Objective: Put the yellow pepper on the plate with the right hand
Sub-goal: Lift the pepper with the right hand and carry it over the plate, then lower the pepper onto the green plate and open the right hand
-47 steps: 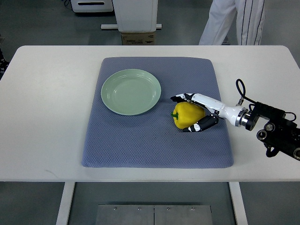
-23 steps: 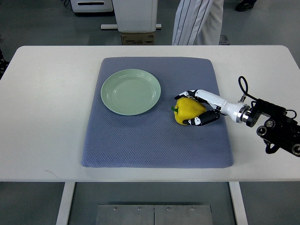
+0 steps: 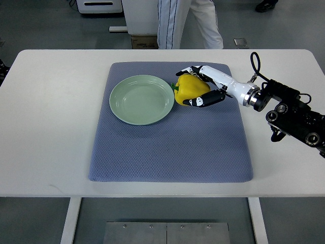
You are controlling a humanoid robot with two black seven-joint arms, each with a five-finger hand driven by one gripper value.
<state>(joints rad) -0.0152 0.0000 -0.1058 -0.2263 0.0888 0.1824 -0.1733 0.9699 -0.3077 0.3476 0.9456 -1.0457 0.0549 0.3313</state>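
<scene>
Right hand [image 3: 199, 90] is wrapped around the yellow pepper [image 3: 189, 89], fingers [image 3: 202, 100] curled over its near side and more fingers over the far side, so it holds the pepper. Arm comes in from the desk's right edge, white forearm angled toward the far middle of the desk. Pepper sits over the blue-grey mat [image 3: 172, 147], just beside the right rim of the green plate [image 3: 141, 99], stem end pointing at the plate; cannot tell if it touches the rim or the mat. Plate is on the mat's far-left part, nothing on it. Mat lies centred on the white desk [image 3: 51, 117]. A person's legs in white striped trousers [image 3: 180, 20] stand beyond the desk's far edge.
</scene>
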